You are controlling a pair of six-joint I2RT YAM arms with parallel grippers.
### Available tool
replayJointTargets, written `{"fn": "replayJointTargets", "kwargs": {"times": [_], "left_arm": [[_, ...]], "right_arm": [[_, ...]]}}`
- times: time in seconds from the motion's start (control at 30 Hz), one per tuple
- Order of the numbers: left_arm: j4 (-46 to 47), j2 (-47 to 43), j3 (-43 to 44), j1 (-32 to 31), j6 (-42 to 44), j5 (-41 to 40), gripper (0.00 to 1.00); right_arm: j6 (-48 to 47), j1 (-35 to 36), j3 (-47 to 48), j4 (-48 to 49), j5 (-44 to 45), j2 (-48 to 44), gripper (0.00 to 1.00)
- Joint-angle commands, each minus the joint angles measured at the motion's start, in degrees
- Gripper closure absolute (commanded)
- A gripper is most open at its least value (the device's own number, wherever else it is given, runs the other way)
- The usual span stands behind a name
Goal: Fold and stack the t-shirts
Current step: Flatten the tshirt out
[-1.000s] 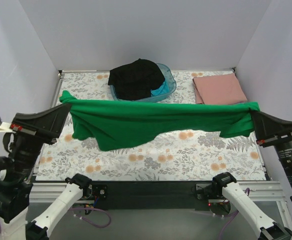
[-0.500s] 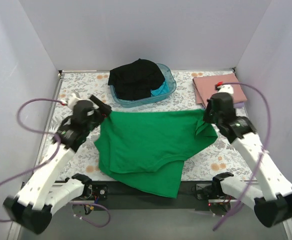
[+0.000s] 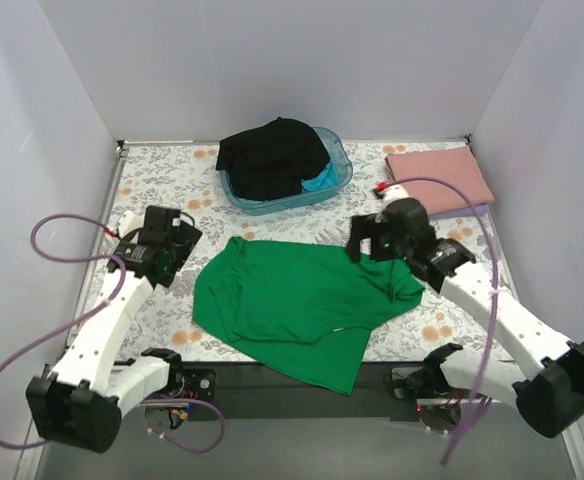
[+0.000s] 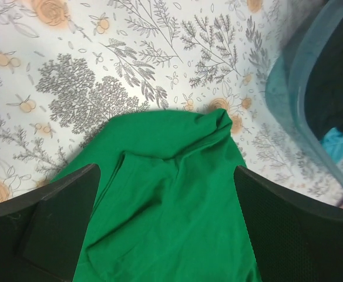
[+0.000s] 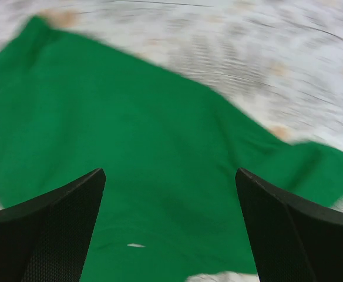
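Observation:
A bright green t-shirt (image 3: pixel 297 305) lies spread and rumpled on the floral table cover, its lower edge hanging over the near table edge. My left gripper (image 3: pixel 179 247) hovers open just left of the shirt's upper left corner; in the left wrist view (image 4: pixel 165 197) green fabric (image 4: pixel 171 223) lies below the wide-apart fingers, untouched. My right gripper (image 3: pixel 365 238) stands open above the shirt's upper right part; in the right wrist view (image 5: pixel 170 197) it is above the green cloth (image 5: pixel 160 147), holding nothing. A black t-shirt (image 3: pixel 272 155) and a turquoise one (image 3: pixel 322 182) sit in the tub. A dusty pink t-shirt (image 3: pixel 437 178) lies folded at the back right.
The translucent blue tub (image 3: pixel 340 160) stands at the back centre, its rim also in the left wrist view (image 4: pixel 289 88). White walls close in the table on three sides. Purple cables loop from both arms. Floral cover (image 3: pixel 462 320) shows right of the shirt.
A second ago both grippers held the green shirt stretched in the air. Both have opened and let go; the shirt now lies on the table, and both arms have moved inward, the right one over it.

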Motion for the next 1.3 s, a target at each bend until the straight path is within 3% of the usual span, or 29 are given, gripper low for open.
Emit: {"fn": "replayJointTargets", "kwargs": {"times": [0.0, 0.1, 0.17, 0.37, 0.53, 0.7, 1.0, 1.07, 1.13, 1.27], "left_arm": [[-4.82, -7.61, -3.39, 1.13, -4.68, -3.14, 0.02], [1.25, -10.44, -7.35, 5.16, 0.75, 6.60, 0.02], [1.00, -7.65, -7.62, 8.77, 2.25, 9.52, 0.02], [1.60, -3.14, -11.81, 17.65, 5.68, 15.04, 0.02], [4.34, -3.85, -15.53, 23.54, 7.44, 19.63, 0.02], [4.25, -3.85, -15.53, 24.51, 7.62, 20.08, 0.02], [5.39, -4.37, -15.79, 24.69, 9.20, 22.98, 0.02], [5.30, -4.72, -15.79, 24.69, 9.20, 22.97, 0.02], [5.65, -5.25, -15.88, 24.69, 9.29, 23.06, 0.02], [5.83, -5.17, -15.97, 24.86, 9.46, 23.32, 0.02]], "right_arm": [[1.17, 16.87, -2.89, 10.55, -9.79, -1.93, 0.02], [1.71, 30.85, -2.04, 19.79, -9.54, 5.96, 0.02], [0.84, 37.87, 5.67, 20.25, -9.01, 17.07, 0.09], [1.09, 42.83, 28.61, 16.82, -3.74, 42.85, 0.26], [3.64, 42.75, 40.94, 14.71, 3.55, 55.27, 0.31], [6.19, 42.57, 48.14, 13.05, 10.49, 61.79, 0.35], [6.72, 42.57, 53.17, 10.14, 14.98, 69.44, 0.46], [7.25, 42.57, 53.70, 9.96, 16.03, 70.32, 0.54], [8.21, 42.57, 53.52, 9.87, 17.70, 70.24, 0.69], [8.65, 42.57, 53.35, 9.96, 19.73, 69.62, 0.79]]}}
